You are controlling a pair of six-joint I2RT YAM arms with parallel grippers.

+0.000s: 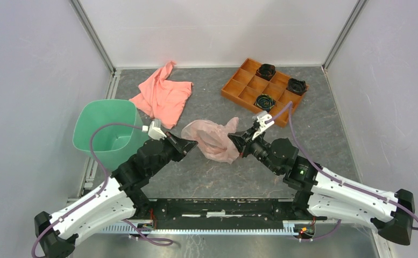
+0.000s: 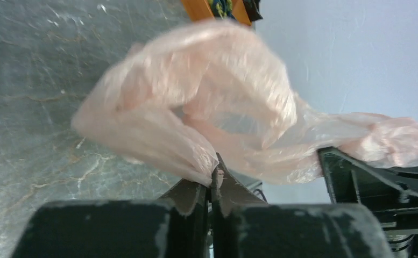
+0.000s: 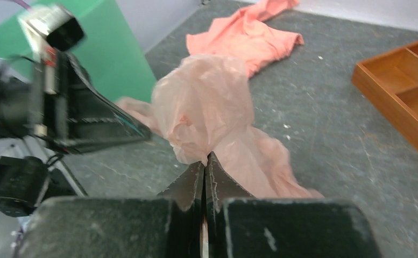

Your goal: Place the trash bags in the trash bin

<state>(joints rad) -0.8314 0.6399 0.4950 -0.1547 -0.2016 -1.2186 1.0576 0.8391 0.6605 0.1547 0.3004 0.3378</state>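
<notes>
The trash bag (image 1: pixel 213 138), thin crinkly pale pink film, hangs bunched between my two grippers over the middle of the table. My left gripper (image 1: pixel 191 144) is shut on its left edge; in the left wrist view (image 2: pixel 212 174) the film (image 2: pixel 206 102) is pinched at the fingertips. My right gripper (image 1: pixel 234 141) is shut on the bag's right side, and in the right wrist view (image 3: pixel 205 161) the film (image 3: pixel 206 102) rises from the closed tips. The mint-green trash bin (image 1: pixel 105 131) stands upright just left of the left arm, also in the right wrist view (image 3: pixel 115 54).
A salmon-pink cloth (image 1: pixel 162 95) lies crumpled behind the bag, near the bin. An orange compartment tray (image 1: pixel 249 86) with three black items sits at the back right. Grey walls close in both sides and the back.
</notes>
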